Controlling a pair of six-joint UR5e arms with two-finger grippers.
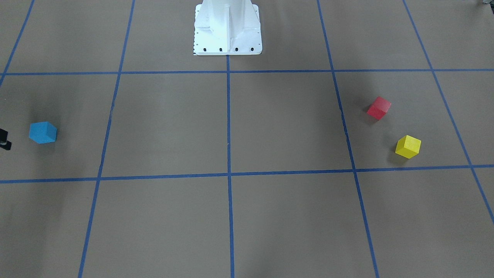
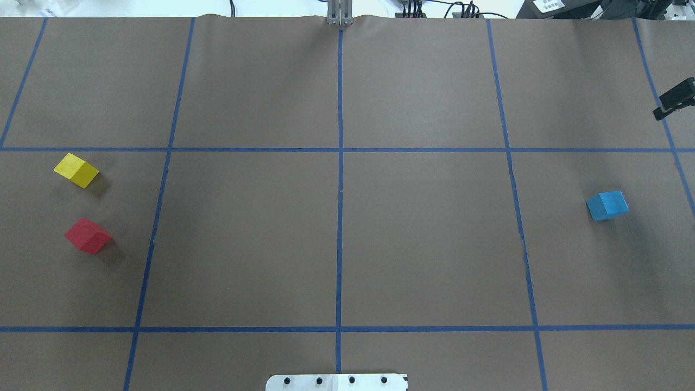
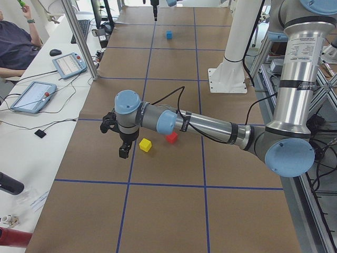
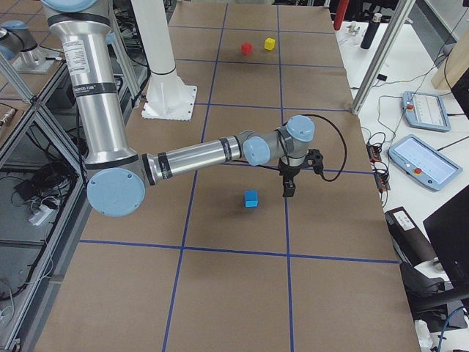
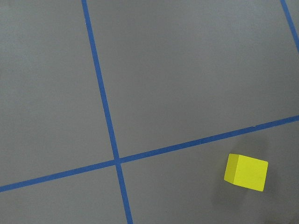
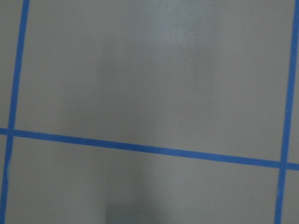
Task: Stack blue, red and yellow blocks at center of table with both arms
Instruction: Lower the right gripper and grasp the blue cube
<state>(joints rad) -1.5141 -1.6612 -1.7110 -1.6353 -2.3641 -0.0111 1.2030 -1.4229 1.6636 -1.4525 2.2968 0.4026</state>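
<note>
The blue block (image 1: 42, 132) (image 2: 607, 205) lies on the robot's right side of the table. The red block (image 1: 378, 108) (image 2: 88, 235) and the yellow block (image 1: 408, 146) (image 2: 76, 170) lie apart from each other on its left side. My left gripper (image 3: 123, 153) hangs well above the table, near the yellow block (image 3: 145, 145). It shows only in the exterior left view, so I cannot tell its state. The left wrist view shows the yellow block (image 5: 246, 171) at lower right. My right gripper (image 4: 288, 192) (image 2: 673, 99) hovers beside the blue block (image 4: 250, 198), cut off at the overhead view's edge.
The white robot base (image 1: 227, 34) (image 2: 336, 382) stands at the table's robot-side edge. Blue tape lines divide the brown table into squares. A side bench with tablets (image 3: 31, 95) and a seated person (image 3: 16, 45) runs along the far edge, behind an aluminium post (image 3: 79, 39).
</note>
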